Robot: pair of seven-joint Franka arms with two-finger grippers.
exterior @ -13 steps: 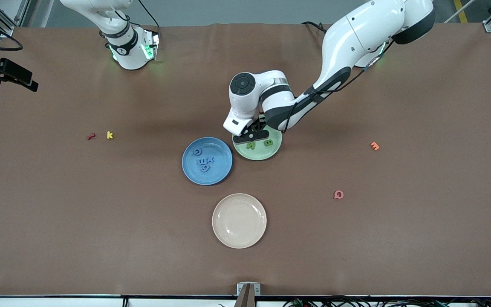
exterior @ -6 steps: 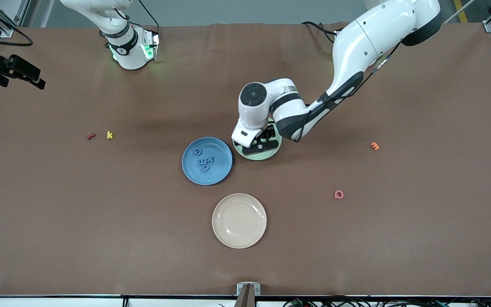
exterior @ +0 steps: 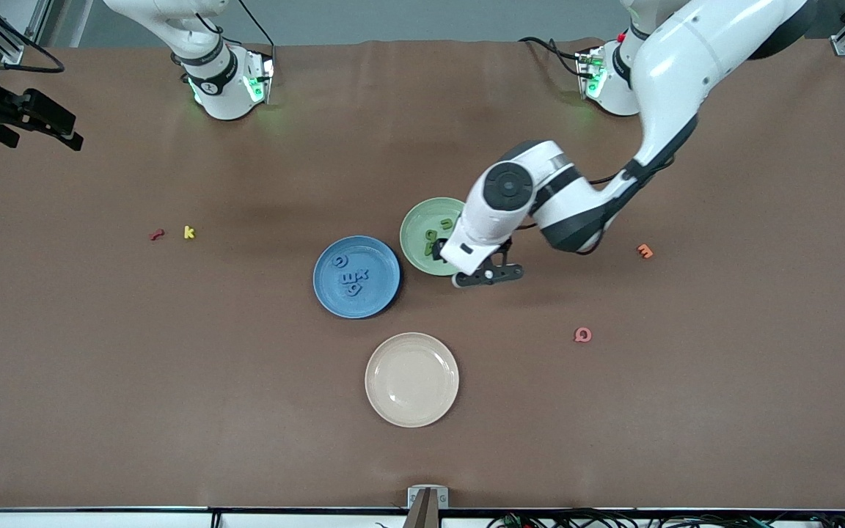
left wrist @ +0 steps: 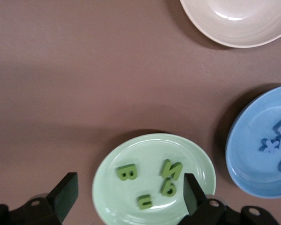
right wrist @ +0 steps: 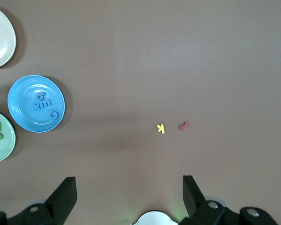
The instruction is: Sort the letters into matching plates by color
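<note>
Left gripper (exterior: pixel 487 276) fingers wide apart, empty, over table at green plate's (exterior: pixel 414 220) 4 o'clock edge. Four green letters (left wrist: pixel 150 180) in green plate, blue letters (exterior: pixel 349 277) in blue plate (exterior: pixel 378 257). Sorting looks incomplete. Right gripper (right wrist: pixel 126 199) spread, empty, waiting.

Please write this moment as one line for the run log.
left gripper: open, empty, beside green plate | green letters: in it | right gripper: open, waiting
</note>
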